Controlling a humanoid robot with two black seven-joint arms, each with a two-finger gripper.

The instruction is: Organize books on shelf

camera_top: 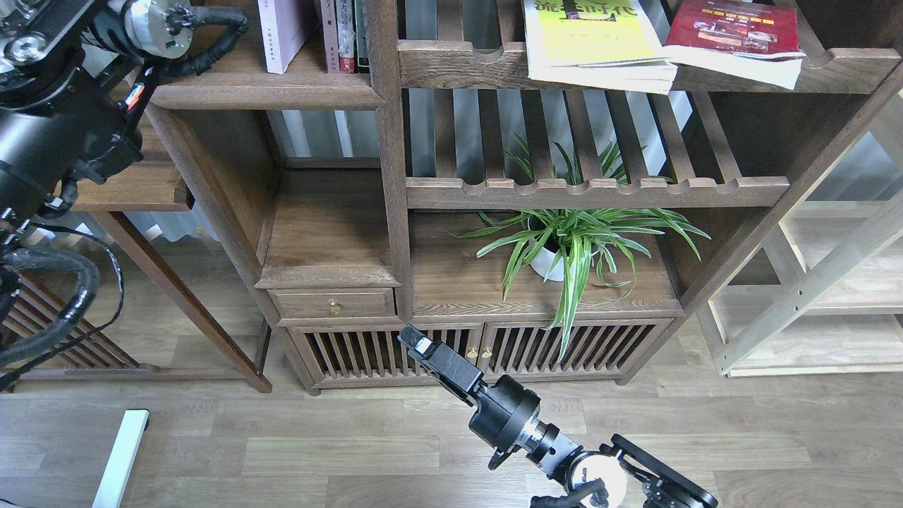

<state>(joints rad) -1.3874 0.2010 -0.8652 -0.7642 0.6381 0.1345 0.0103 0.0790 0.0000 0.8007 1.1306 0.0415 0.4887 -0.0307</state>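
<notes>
Dark wood bookcase [384, 176]: lavender-white book [282, 32] stands upright on the plank shelf [264, 88] top left, just beside slim red/dark spines [346, 35]. Yellow-green book [592, 42] & dark red book [737, 39] lie on the upper slatted rack [465, 63]. Potted plant [571, 247] in lower compartment. Right gripper [416, 343] low, by cabinet doors, holding nothing, fingers look closed together. Left arm upper left; its gripper's out of frame.

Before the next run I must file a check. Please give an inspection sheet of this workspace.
Surface: solid shelf, upper left, dark wood.
Job's things: lavender-white book upright on that shelf; yellow-green book and dark red book lying on the slatted rack.
Clutter: slim upright books; potted plant.
Grippers: right tool low, empty, state unclear; left tool not seen.
Cables: black cables on left arm.
Surroundings: wood floor, pale frame.
</notes>
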